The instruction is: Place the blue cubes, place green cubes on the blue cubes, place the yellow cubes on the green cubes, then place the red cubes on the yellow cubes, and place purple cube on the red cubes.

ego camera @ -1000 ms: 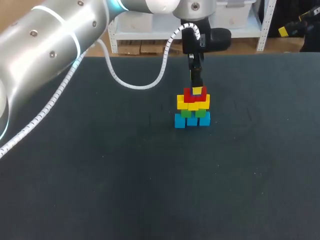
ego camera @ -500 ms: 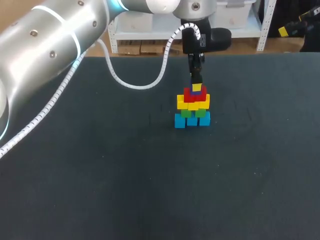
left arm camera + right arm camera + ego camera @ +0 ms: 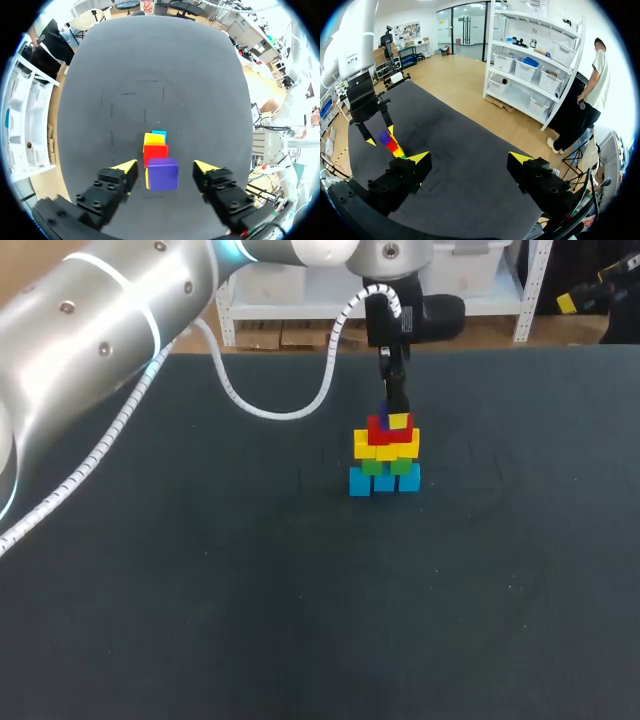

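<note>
In the head view a stack of cubes (image 3: 385, 455) is seen on the dark table (image 3: 200, 570), a little beyond its middle: blue cubes (image 3: 385, 481) at the bottom, then green cubes (image 3: 402, 467), yellow cubes (image 3: 385, 450) and red cubes (image 3: 380, 430). The left gripper (image 3: 392, 416) is held at its top.

In the left wrist view the purple cube (image 3: 163, 177) is shown clearly, on top of the red ones. It lies between the spread fingers, with a gap on each side, so the jaws are open.

In the right wrist view, and at the edge of the head view, is the right gripper (image 3: 470, 158) shown, well apart from the stack, its jaws wide open around nothing
</note>
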Controlling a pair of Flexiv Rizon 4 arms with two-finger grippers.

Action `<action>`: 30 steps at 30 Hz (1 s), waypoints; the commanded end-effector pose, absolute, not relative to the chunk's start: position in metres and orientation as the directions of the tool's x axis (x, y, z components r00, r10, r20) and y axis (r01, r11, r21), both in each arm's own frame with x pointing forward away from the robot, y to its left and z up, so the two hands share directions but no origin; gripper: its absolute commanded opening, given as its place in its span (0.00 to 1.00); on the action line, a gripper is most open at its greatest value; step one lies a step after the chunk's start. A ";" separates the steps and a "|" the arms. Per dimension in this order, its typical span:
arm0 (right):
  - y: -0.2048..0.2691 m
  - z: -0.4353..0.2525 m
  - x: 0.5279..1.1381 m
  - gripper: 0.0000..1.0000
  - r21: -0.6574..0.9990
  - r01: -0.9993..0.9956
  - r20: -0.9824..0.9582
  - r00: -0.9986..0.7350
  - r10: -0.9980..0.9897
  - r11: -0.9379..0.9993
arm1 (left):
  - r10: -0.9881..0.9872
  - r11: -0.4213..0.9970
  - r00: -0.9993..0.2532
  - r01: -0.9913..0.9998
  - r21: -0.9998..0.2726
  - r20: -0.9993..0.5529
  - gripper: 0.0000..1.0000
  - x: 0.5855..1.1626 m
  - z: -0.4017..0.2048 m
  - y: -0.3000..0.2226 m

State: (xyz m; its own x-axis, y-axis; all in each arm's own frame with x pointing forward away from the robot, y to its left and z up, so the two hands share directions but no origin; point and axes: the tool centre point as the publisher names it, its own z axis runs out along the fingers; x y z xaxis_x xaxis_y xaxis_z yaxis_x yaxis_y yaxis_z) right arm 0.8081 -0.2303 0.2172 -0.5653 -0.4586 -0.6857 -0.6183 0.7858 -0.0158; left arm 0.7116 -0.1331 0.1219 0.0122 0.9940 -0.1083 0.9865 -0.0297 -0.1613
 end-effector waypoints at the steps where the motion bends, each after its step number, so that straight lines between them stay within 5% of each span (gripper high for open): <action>1: -0.231 0.217 0.808 1.00 -0.015 -0.619 -0.687 -0.564 -0.458 0.785 | 0.987 -0.037 0.014 0.989 -0.144 -0.159 1.00 0.704 0.128 -0.127; 30: -0.231 0.217 0.808 1.00 -0.015 -0.619 -0.687 -0.564 -0.458 0.785 | 0.962 0.158 -0.154 0.987 -0.002 -0.225 1.00 0.688 0.133 -0.083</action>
